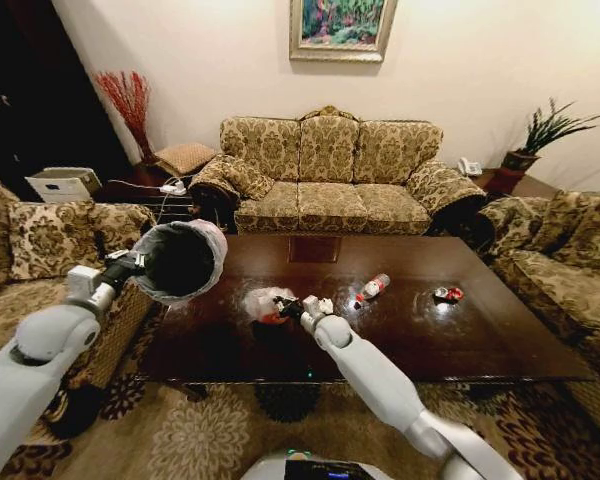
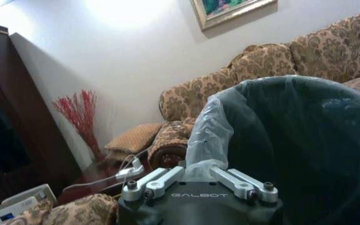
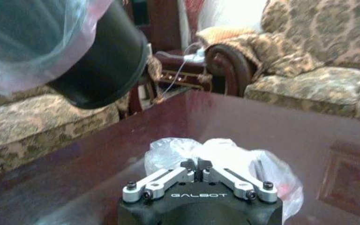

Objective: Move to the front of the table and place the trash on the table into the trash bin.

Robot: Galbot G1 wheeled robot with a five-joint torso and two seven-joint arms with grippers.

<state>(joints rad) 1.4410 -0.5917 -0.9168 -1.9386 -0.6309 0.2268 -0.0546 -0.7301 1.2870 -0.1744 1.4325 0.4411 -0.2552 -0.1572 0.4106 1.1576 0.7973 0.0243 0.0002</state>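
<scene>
Clenched on the whitish plastic bag [image 3: 230, 157], the right gripper [image 1: 292, 307] sat low over the table [image 1: 480, 330], a little inside its near edge and toward the left half; in the right wrist view the fingers [image 3: 167, 180] met at their tips with crinkled film bunched between them, the bag resting on the glossy wood. Higher than it but off the table's left edge, the left gripper [image 2: 197, 176] held the trash bin [image 1: 180, 262] by its rim, fingers pinched over the liner, the bin tipped so its mouth faced up toward me. Further across the top lay the bottle [image 1: 373, 288], near the middle, and beyond it toward the right edge the red-black wrapper [image 1: 447, 294]. A white paper wad I could not pick out for sure.

By my reckoning the first piece was being gripped, nothing yet binned. The next move called for lifting the bag clear of the wood and carrying it leftward to the bin's mouth before letting go; thin film may slip or tear.
</scene>
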